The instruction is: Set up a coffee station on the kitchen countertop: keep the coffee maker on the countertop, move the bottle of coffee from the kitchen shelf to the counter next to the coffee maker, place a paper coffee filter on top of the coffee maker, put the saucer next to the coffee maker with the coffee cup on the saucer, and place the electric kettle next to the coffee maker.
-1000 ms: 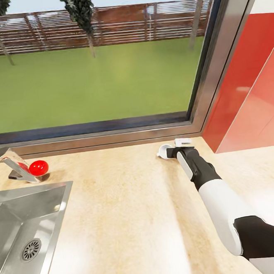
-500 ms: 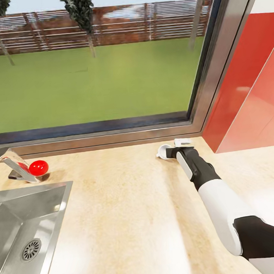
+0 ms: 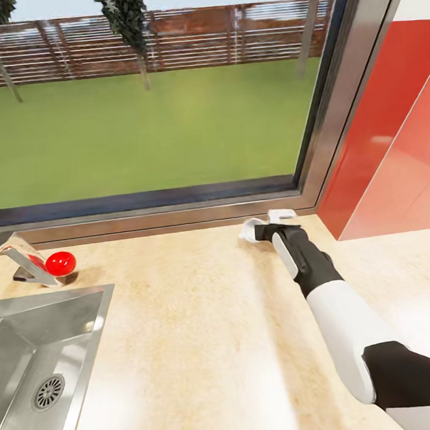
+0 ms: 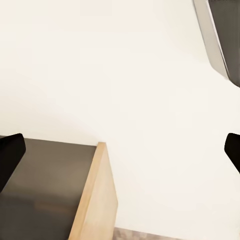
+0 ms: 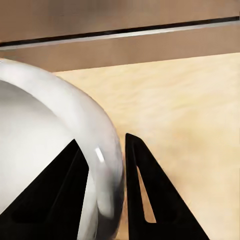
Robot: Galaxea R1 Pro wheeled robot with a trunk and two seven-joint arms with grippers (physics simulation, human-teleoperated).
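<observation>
Coffee cup (image 3: pixel 249 229) rim pinched by right pincer (image 3: pixel 261 232), kitchen countertop (image 3: pixel 185 322), unlabelled

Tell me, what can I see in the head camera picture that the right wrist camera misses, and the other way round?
Head view: the sink, the tap with a red ball beside it, the window onto the lawn, the red wall panel, and part of the right arm.

Right wrist view: a close look at the right gripper, one dark finger inside the coffee cup and one outside its rim.

Both: the cup, the right gripper, the kitchen countertop and the window frame.
</observation>
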